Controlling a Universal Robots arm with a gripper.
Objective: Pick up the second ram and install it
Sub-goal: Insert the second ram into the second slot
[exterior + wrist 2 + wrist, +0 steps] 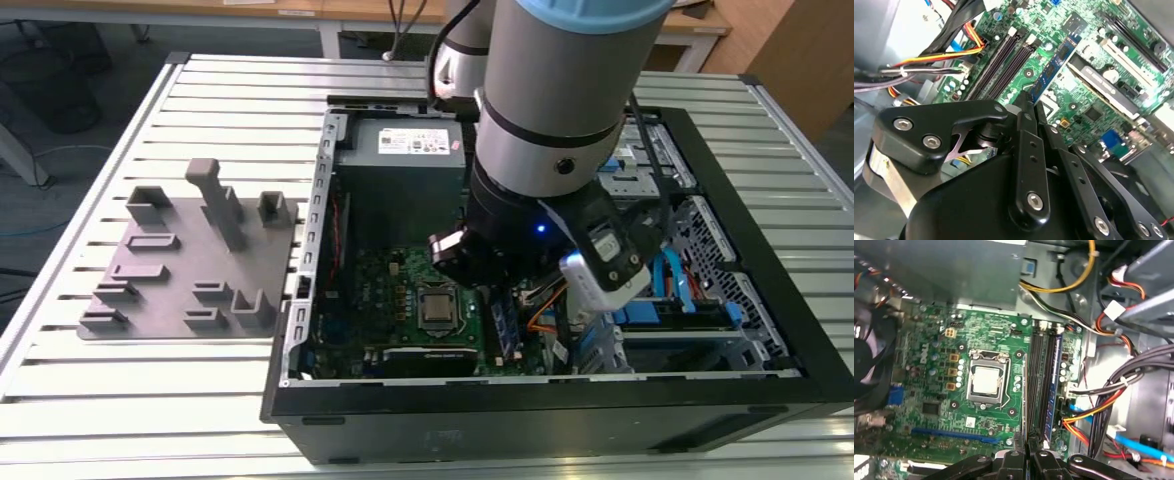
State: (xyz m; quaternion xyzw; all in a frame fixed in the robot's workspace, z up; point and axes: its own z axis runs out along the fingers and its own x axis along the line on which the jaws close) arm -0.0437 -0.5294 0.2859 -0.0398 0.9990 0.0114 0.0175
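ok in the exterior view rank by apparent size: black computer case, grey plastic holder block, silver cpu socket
1. Black computer case, clearly largest.
2. Grey plastic holder block, on the slatted table at the exterior view's left.
3. Silver cpu socket on the green motherboard, smallest.

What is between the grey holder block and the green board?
The computer case's wall separates holder block and green board, in the exterior view.

Arm reaching straight down

The grey arm (554, 110) points down, its black wrist low. In both wrist views the tool (1029, 102) has its two thin black fingers (1026, 452) pressed close together, tips side by side.
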